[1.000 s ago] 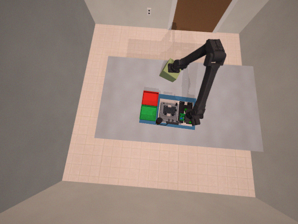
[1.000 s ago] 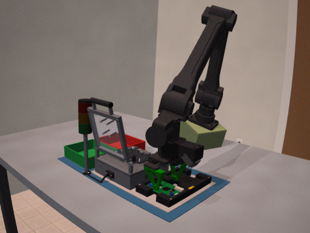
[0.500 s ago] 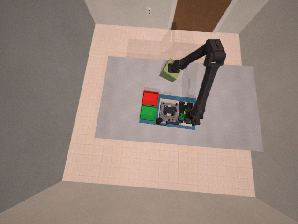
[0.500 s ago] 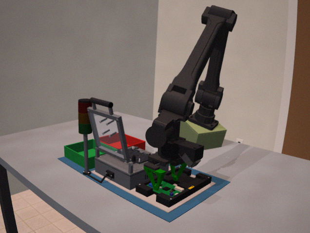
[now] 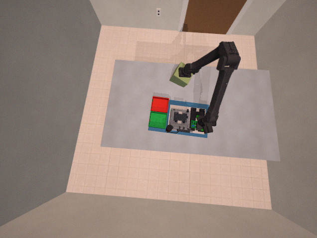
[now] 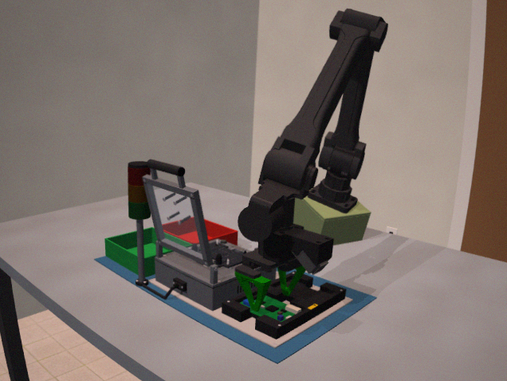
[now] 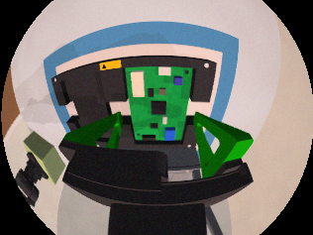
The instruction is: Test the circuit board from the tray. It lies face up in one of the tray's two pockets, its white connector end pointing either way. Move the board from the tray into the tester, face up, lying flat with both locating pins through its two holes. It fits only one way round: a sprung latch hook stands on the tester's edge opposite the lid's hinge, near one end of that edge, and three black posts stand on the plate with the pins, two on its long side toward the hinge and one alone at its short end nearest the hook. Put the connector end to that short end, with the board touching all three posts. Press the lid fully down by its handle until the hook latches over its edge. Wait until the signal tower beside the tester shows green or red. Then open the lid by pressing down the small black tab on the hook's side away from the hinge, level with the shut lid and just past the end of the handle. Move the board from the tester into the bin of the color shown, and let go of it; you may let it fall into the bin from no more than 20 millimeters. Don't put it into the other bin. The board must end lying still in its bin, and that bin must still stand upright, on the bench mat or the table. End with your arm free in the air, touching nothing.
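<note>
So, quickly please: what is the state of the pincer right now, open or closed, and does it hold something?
Pincer: open and holding nothing; its green fingers stand either side of the circuit board in the tray.

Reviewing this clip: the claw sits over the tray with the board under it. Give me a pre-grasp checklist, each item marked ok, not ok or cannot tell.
1. Claw open and holding nothing: ok.
2. Circuit board lying face up in its tray pocket: ok, chips show in the wrist view.
3. Green fingers straddle the board, one on each side: ok.
4. Fingertips low enough to close on the board's edges: cannot tell; their tips are hard to judge against the tray.
5. Tester lid raised, so the plate is reachable: ok.
6. Signal tower lit green or red: not ok, all its bands look dark.
</note>
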`<state>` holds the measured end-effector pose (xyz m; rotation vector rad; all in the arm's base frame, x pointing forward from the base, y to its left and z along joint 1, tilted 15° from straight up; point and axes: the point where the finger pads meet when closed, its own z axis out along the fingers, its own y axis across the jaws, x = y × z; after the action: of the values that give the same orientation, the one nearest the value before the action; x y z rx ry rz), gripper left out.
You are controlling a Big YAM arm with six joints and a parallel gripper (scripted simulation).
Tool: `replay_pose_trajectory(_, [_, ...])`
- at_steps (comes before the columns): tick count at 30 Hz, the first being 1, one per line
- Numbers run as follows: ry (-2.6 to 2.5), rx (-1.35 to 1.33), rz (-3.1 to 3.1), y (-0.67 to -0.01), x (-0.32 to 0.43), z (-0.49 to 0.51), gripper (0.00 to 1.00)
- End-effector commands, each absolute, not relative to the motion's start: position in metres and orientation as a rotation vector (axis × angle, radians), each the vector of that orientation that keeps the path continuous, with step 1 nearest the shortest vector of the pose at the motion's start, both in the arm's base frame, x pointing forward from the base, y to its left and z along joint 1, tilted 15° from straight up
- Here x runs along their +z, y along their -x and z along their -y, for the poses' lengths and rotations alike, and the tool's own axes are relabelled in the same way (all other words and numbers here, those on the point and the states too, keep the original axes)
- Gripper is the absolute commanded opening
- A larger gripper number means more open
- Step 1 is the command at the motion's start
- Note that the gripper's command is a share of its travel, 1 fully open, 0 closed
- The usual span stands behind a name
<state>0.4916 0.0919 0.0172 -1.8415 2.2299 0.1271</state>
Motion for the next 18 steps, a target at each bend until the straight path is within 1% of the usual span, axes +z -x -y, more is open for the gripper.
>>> replay_pose_trajectory(1, [1.82, 0.091, -2.198, -0.508, 0.039, -0.098, 0.92])
replay_pose_trajectory(11, [1.82, 0.092, -2.199, -0.508, 0.038, -0.098, 0.92])
replay_pose_trajectory(18, [1.824, 0.101, -2.208, -0.508, 0.022, -0.099, 0.92])
